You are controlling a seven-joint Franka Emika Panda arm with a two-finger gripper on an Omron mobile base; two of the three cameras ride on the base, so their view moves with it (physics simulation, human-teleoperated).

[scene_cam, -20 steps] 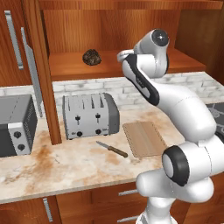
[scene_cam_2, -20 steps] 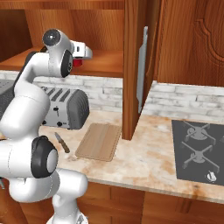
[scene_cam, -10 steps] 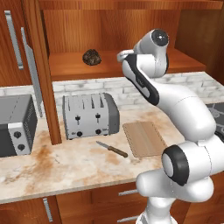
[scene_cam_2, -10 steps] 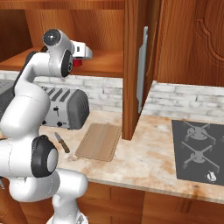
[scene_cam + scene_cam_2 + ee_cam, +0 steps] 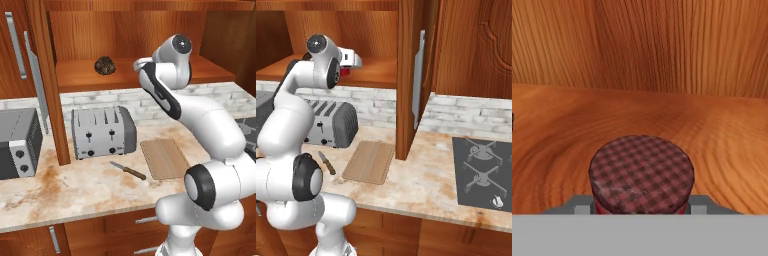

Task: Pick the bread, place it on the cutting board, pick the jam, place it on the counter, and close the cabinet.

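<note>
The jam (image 5: 641, 172), a red jar with a checked lid, stands on the cabinet shelf (image 5: 722, 145). My gripper (image 5: 641, 204) is shut on it, a grey fingertip (image 5: 582, 204) tight against each side. From the right base view the jam (image 5: 345, 72) peeks out red below the hand. The bread (image 5: 104, 65), a dark lumpy loaf, rests on the same shelf, left of the hand. The cutting board (image 5: 164, 158) lies bare on the counter (image 5: 75, 192) below. The cabinet door (image 5: 39, 80) stands open.
A silver toaster (image 5: 102, 131) and a toaster oven (image 5: 17, 142) stand on the counter to the left. A knife (image 5: 128, 170) lies just left of the board. A stove top (image 5: 483, 172) is at the right. The other cabinet door (image 5: 418, 85) juts out edge-on.
</note>
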